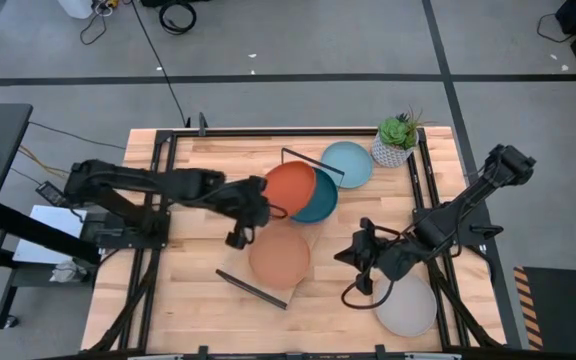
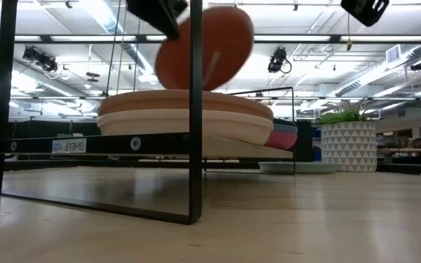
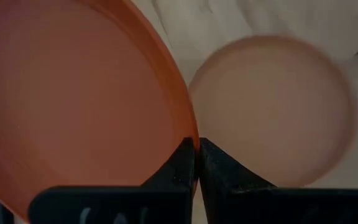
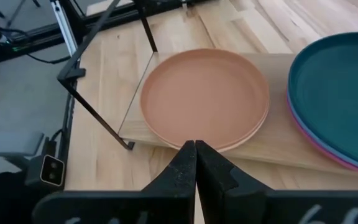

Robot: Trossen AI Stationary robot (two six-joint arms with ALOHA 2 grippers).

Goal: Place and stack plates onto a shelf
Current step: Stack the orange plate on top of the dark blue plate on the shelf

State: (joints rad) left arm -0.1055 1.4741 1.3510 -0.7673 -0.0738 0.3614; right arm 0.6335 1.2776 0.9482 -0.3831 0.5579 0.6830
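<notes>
Left gripper (image 1: 240, 222) pinched shut on orange plate (image 1: 290, 188) rim, frame center; stiff, light, slick, so grip rim only. Right gripper (image 1: 361, 262) closed, empty, lower right.

I see an orange plate (image 1: 290, 187) held over a dark teal plate (image 1: 321, 200), with a magenta plate's (image 4: 328, 149) rim peeking out beneath the teal. The salmon plate (image 1: 279, 256) tops a cream plate (image 2: 188, 126). A light blue plate (image 1: 348, 164) and a grey plate (image 1: 407, 305) sit on my pale wood counter (image 1: 188, 290). The pot (image 2: 348, 146) wears a white-and-grey triangle pattern. My fingers (image 3: 179, 171) are black.
</notes>
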